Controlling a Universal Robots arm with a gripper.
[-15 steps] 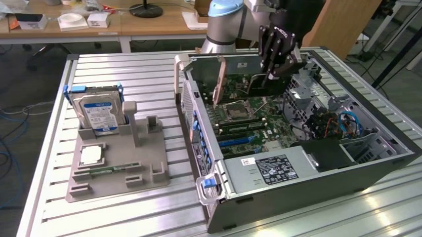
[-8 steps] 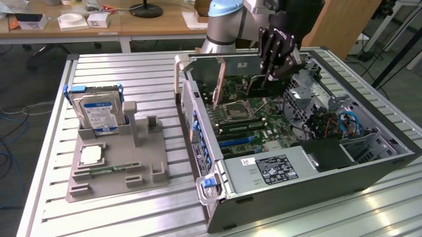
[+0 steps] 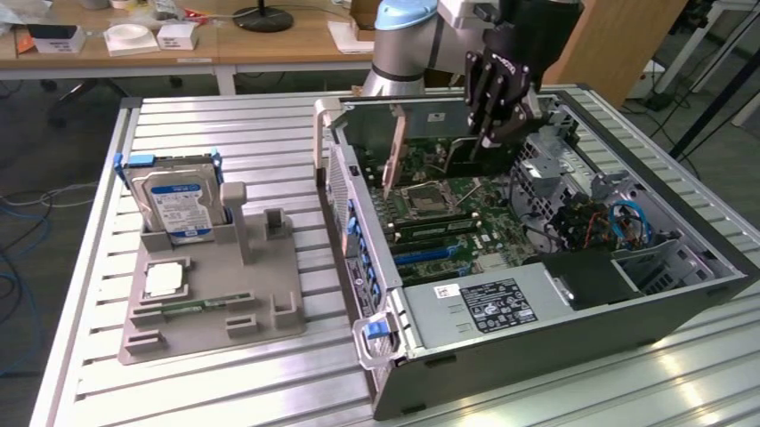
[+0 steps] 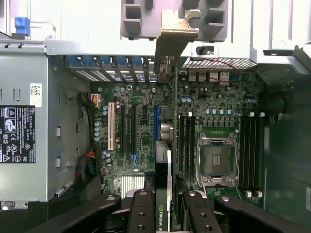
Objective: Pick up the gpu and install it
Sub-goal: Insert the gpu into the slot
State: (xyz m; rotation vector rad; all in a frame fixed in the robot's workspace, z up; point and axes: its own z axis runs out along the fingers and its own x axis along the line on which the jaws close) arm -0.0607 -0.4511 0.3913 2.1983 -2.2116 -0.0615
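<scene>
The gpu (image 3: 433,142) is a black and green card held on edge inside the open computer case (image 3: 392,356). My gripper (image 3: 489,135) is shut on its top edge. In the wrist view the gpu (image 4: 167,170) runs away from my gripper (image 4: 164,206), and its metal bracket (image 4: 171,36) is at the case's rear wall. The card stands over the motherboard (image 4: 141,141), close beside the blue slot (image 4: 156,121). I cannot tell whether its lower edge touches a slot.
A grey fixture tray (image 3: 267,307) stands on the slatted table at the exterior view's left, holding an upright hard drive (image 3: 181,203), a processor chip (image 3: 164,280) and a memory stick (image 3: 202,305). The power supply (image 3: 487,307) and drive cage (image 3: 594,276) crowd the case's near end.
</scene>
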